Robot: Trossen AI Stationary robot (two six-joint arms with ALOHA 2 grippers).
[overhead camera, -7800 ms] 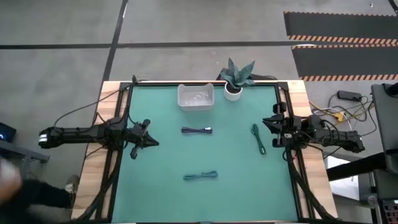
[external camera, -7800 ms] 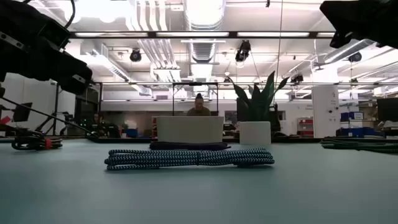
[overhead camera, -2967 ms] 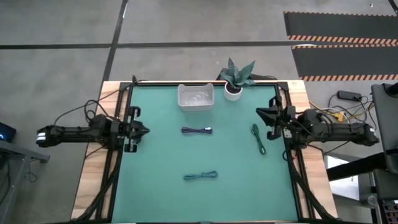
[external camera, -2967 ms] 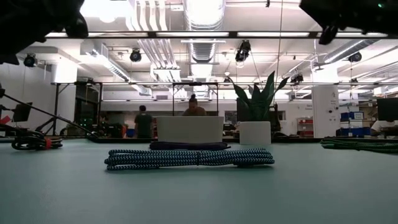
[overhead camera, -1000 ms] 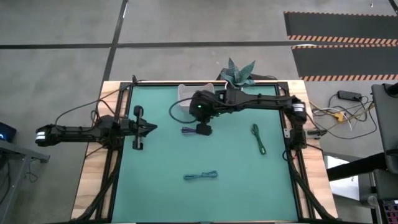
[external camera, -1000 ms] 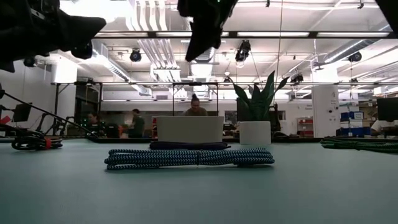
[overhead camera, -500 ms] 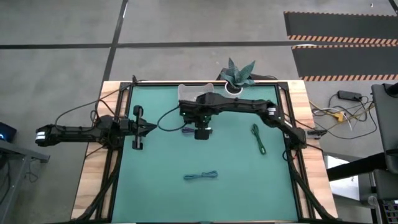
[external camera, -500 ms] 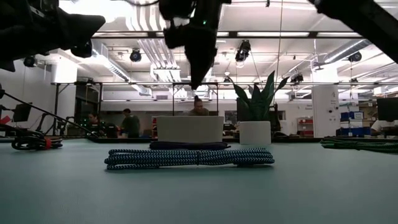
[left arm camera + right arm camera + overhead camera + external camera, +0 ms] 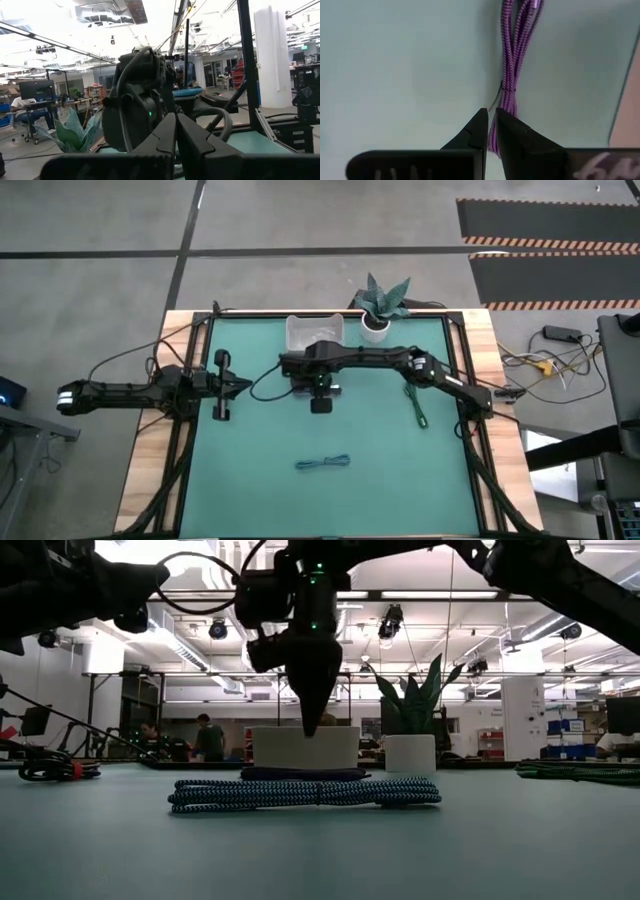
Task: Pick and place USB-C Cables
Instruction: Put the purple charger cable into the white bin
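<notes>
The dark blue cable [image 9: 512, 75] lies flat mid-table, and my right gripper covers most of it in the high view. My right gripper [image 9: 491, 116] points straight down over it with fingers shut. Its tips [image 9: 312, 730] hang a short way above the bundle [image 9: 305, 774]. The teal cable [image 9: 322, 464] lies nearer the near edge. The green cable [image 9: 415, 402] lies toward the right. My left gripper [image 9: 243, 384], shut, waits at the table's left edge.
A clear plastic bin [image 9: 315, 333] stands at the far edge behind the dark blue cable. A potted plant [image 9: 380, 305] stands to its right. The right arm [image 9: 400, 362] stretches across the table's far right part. People move in the room beyond.
My right gripper has come down steadily from high above the table toward the dark blue cable, swinging left from the right side to the middle, fingers pointing down. The cables have not moved.
</notes>
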